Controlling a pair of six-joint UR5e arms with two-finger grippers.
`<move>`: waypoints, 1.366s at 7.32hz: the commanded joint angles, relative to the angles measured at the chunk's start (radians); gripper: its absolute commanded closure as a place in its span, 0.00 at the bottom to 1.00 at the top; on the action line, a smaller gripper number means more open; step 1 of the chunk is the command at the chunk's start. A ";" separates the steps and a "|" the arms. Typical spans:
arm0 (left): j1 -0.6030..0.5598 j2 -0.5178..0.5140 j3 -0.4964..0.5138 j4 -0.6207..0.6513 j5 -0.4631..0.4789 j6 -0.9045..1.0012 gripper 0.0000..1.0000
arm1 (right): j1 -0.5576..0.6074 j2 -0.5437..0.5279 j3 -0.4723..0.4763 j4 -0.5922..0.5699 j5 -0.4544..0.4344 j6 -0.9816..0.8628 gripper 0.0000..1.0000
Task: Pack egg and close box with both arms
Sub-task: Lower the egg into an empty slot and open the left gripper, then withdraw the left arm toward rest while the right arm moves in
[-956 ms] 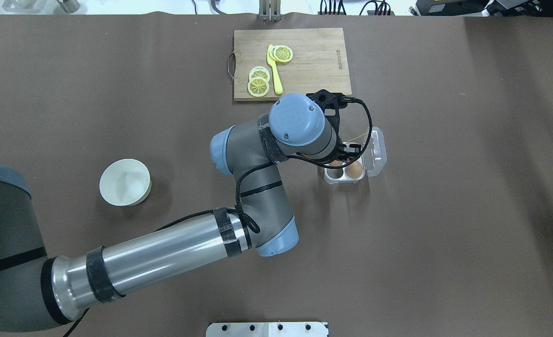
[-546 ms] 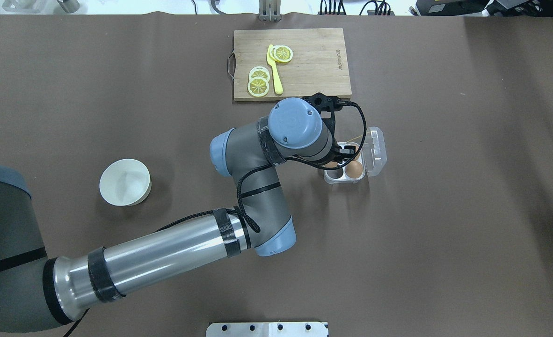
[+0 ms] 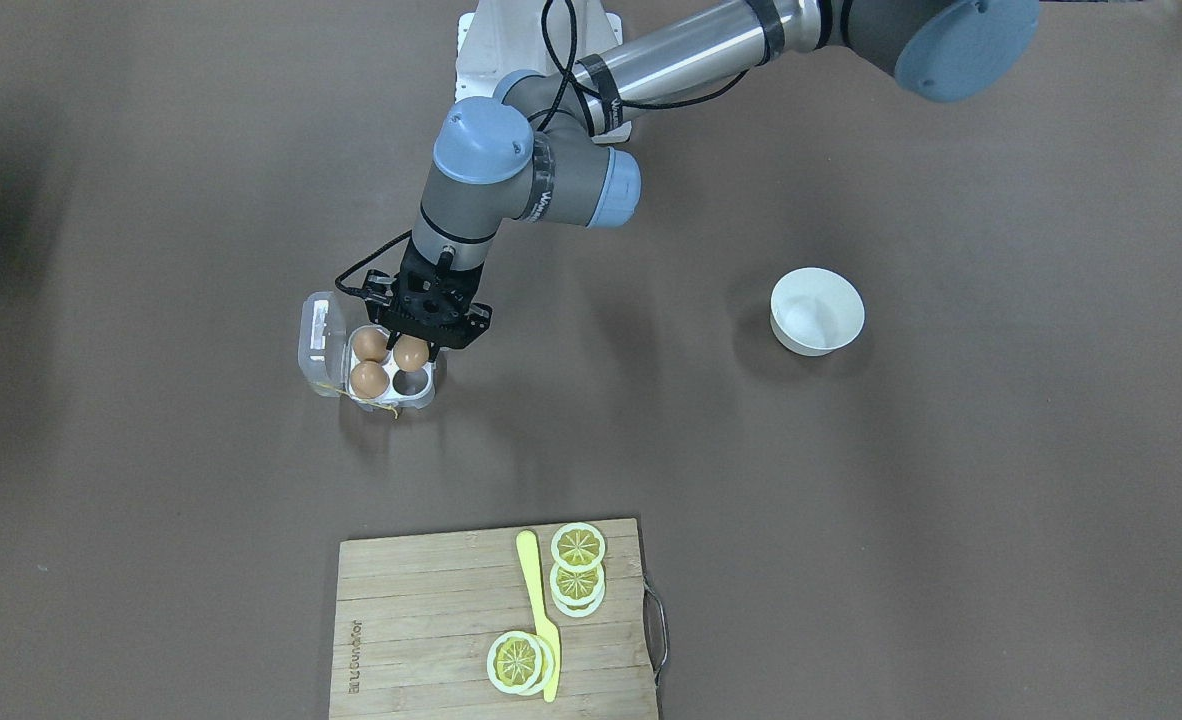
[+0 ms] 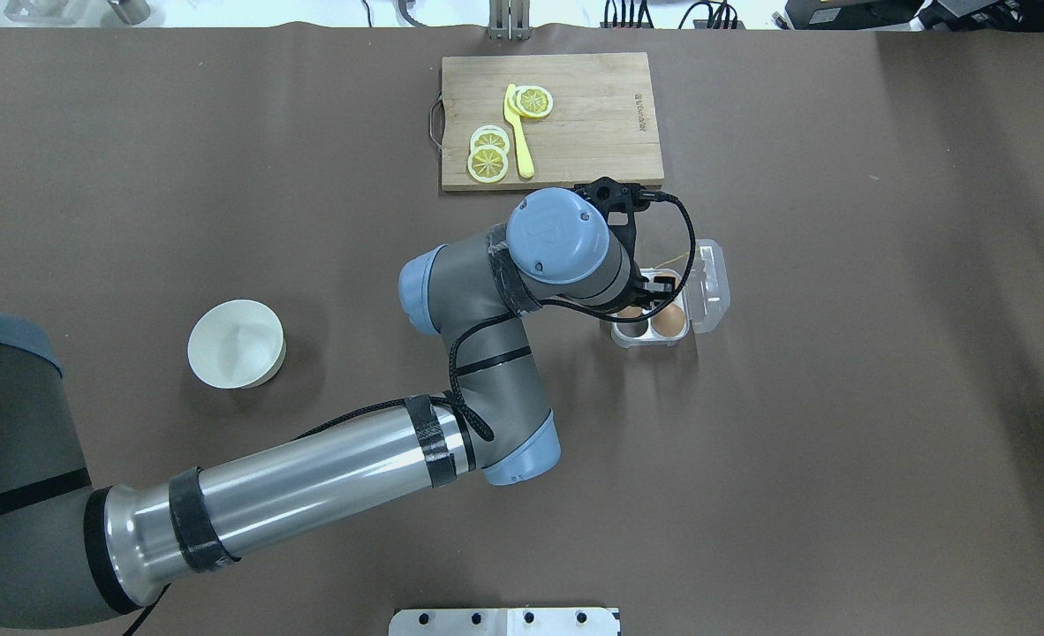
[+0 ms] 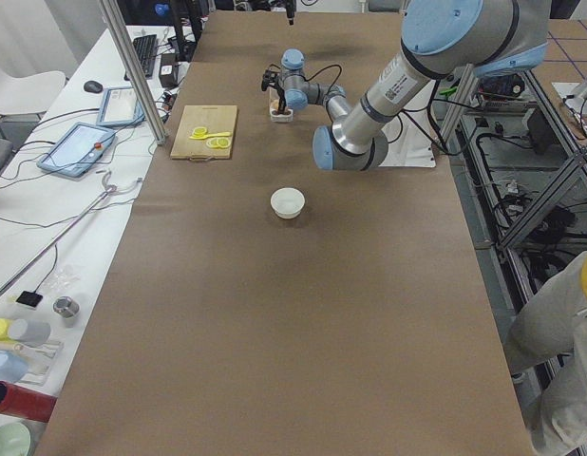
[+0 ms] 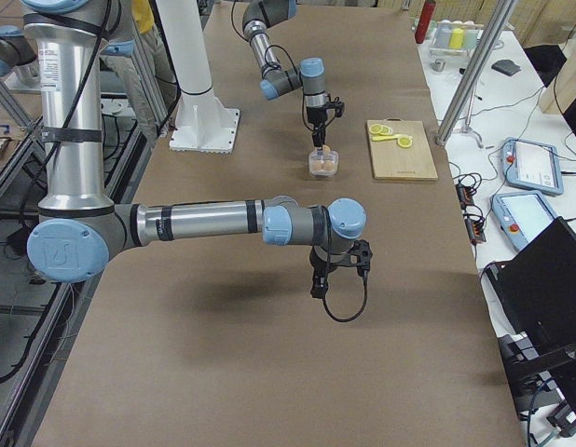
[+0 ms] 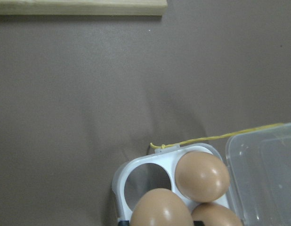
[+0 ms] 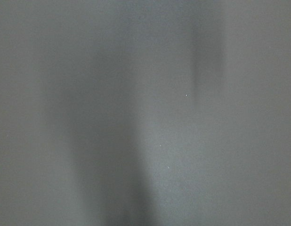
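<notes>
The box [image 3: 334, 340] is a clear carton with a white tray, and its lid lies open to the side. Two brown eggs [image 3: 370, 378] sit in its cells. My left gripper [image 3: 413, 345] hangs over the box, shut on a third egg [image 3: 411, 355] just above a cell. The left wrist view shows this egg [image 7: 161, 208] at the bottom edge, an empty cell [image 7: 145, 178] ahead of it and the yellow string [image 7: 216, 137]. In the overhead view the left wrist hides most of the tray [image 4: 651, 341]. My right gripper [image 6: 318, 287] hangs over bare table far from the box; it is open.
A wooden cutting board [image 4: 593, 115] with lemon slices [image 4: 487, 162] and a yellow knife lies just beyond the box. A white round bowl [image 4: 236, 344] stands to the left of the left arm's elbow. The white stand [image 6: 204, 130] is at the table's robot side.
My left wrist has lowered slightly over the box, with the egg still between the fingers. The box and the other eggs have not moved.
</notes>
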 commanded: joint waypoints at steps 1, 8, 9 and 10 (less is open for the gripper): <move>0.000 0.000 -0.001 -0.001 0.002 -0.013 0.21 | 0.001 0.000 0.000 -0.001 0.002 0.000 0.00; -0.055 0.156 -0.239 0.113 -0.140 -0.012 0.03 | -0.001 0.000 -0.002 -0.001 0.002 0.002 0.00; -0.098 0.202 -0.327 0.184 -0.217 -0.004 0.03 | 0.001 0.000 0.000 -0.001 0.002 0.002 0.00; -0.133 0.260 -0.394 0.206 -0.253 0.002 0.03 | 0.001 0.000 -0.002 -0.001 0.002 0.002 0.00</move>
